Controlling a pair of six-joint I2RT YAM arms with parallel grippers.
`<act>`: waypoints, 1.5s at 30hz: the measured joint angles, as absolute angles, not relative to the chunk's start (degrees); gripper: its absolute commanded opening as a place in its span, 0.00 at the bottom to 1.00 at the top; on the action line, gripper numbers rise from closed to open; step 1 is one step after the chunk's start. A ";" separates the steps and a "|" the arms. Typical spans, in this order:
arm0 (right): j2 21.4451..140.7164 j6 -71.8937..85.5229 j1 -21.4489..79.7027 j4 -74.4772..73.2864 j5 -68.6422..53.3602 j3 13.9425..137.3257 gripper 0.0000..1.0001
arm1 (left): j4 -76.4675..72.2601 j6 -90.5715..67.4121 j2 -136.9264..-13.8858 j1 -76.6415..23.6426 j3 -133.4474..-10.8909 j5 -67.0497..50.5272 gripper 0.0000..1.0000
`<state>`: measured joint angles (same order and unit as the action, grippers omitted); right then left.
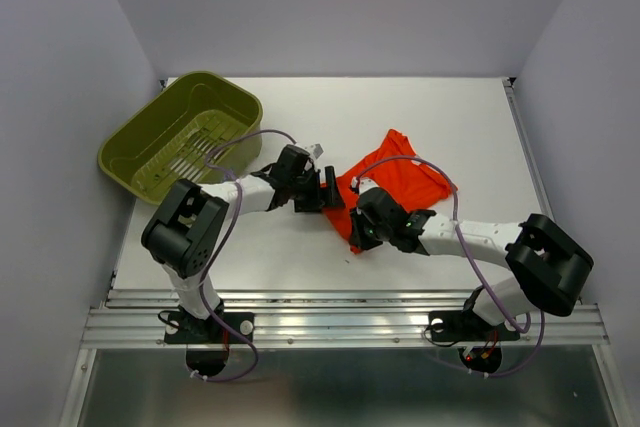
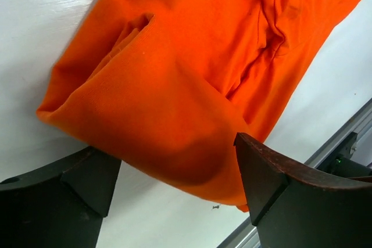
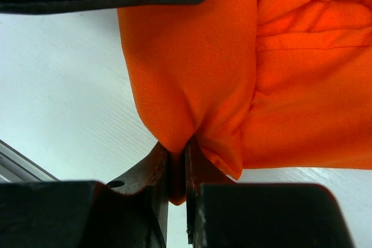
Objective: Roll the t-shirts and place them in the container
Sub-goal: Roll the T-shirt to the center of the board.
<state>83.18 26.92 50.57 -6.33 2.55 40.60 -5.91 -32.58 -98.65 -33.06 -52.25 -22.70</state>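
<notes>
As I scan from the far left of the overhead view, I see the olive-green slotted basket [image 1: 235,107] at the back-left corner of the white table [image 1: 300,257], upright so that its open side faces up. It stands well apart from the cloth.

Next to the right, my left arm reaches across toward the middle of the table. The left gripper [image 1: 325,189] sits at the left edge of the orange-red t-shirt [image 1: 400,172]. On its wrist camera the left gripper [image 2: 177,161] has its jaws spread wide, and a thick folded edge of the t-shirt [image 2: 192,68] bulges into the gap between them. The fabric is not pinched; whether it brushes either dark finger I cannot tell.

The t-shirt lies crumpled near the middle of the table, a little right of centre, with its near-left part bunched up between my two grippers and the rest spread away to the back right.

Further right, the right gripper [image 1: 362,232] comes in from the near side at the garment's front edge. On its own camera the right gripper [image 3: 177,155] is clamped almost together on a gathered pinch of the t-shirt [image 3: 197,62], and the fabric fans out above the fingertips. White tabletop shows on the left.
</notes>
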 measured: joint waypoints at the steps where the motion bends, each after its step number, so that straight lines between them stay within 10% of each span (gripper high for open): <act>1: 83.18 26.92 50.57 -6.31 2.52 40.60 0.01 | -6.15 -32.64 -98.98 -33.21 -52.36 -22.74 0.75; 5: 83.18 26.85 50.57 -6.33 2.52 40.60 0.04 | -6.94 -33.32 -99.98 -33.56 -52.66 -22.35 0.35; 8: 83.18 26.72 50.57 -6.39 2.59 40.60 0.33 | -6.57 -34.00 -100.44 -33.67 -52.88 -22.09 0.00; 12: 83.18 25.54 50.57 -7.33 3.38 40.95 0.61 | -5.15 -34.50 -100.47 -33.74 -54.39 -21.85 0.00; 17: 83.18 23.62 50.81 -10.13 5.21 43.11 0.69 | -2.70 -35.38 -100.47 -33.78 -56.31 -21.19 0.00; 45: 96.05 20.91 63.75 -20.82 28.51 54.15 0.53 | 2.46 -38.02 -100.42 -34.81 -58.13 -17.76 0.00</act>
